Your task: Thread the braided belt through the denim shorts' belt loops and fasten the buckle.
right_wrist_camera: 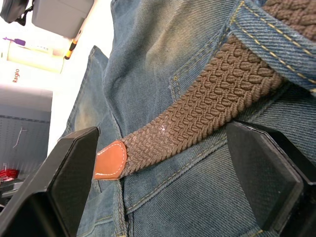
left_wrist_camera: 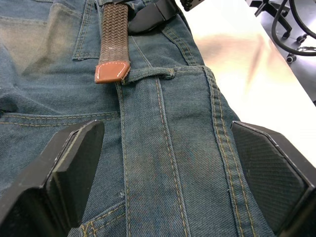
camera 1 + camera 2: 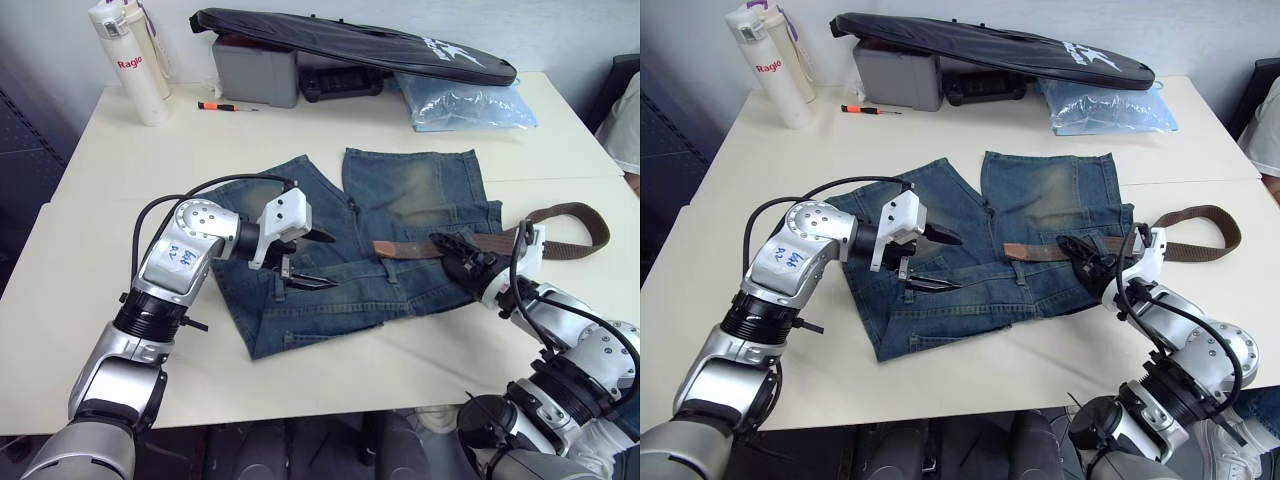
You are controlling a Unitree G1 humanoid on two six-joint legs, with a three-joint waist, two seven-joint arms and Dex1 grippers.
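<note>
While the braided belt (image 1: 207,106) lies along the denim shorts (image 3: 400,210) waistband — under one belt loop (image 1: 269,37) — both grippers, left (image 3: 305,258) and right (image 3: 452,252), hover spread, gripping nothing.

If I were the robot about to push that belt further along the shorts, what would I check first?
1. Leather tip in view, just short of the next belt loop: ok.
2. Braided belt already under one loop: ok.
3. Left gripper open over the denim shorts: ok.
4. Right gripper open, straddling the belt: ok.
5. Buckle located: cannot tell.
</note>
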